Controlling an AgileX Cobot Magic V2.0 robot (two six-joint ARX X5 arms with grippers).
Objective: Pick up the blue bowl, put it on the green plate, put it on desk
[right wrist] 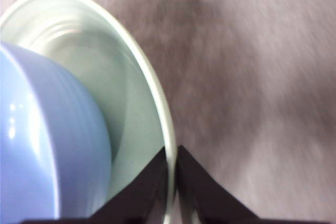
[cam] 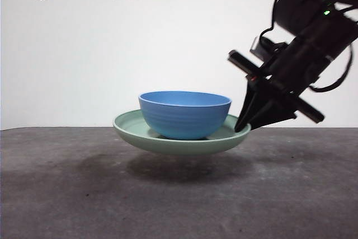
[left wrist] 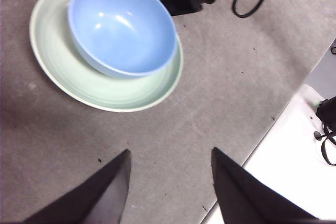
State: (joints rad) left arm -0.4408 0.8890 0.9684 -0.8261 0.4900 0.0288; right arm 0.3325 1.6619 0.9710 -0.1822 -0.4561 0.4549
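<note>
**A:** So where's the blue bowl [cam: 185,114] right now?

**B:** Sitting inside the green plate [cam: 130,127], a bit off-centre. And the plate itself is off the worktop [cam: 84,194]. From the front you can see a gap and a dark shadow underneath it.

**A:** What's holding it?

**B:** The right gripper [cam: 244,126]. It comes in from the upper right and its jaws are pinched on the plate's rim, one above, one below. The wrist cam shows the rim running right between them.

**A:** And the other arm?

**B:** The left gripper [left wrist: 170,179] is hanging well clear over the worktop, jaws spread, nothing in them.
</note>
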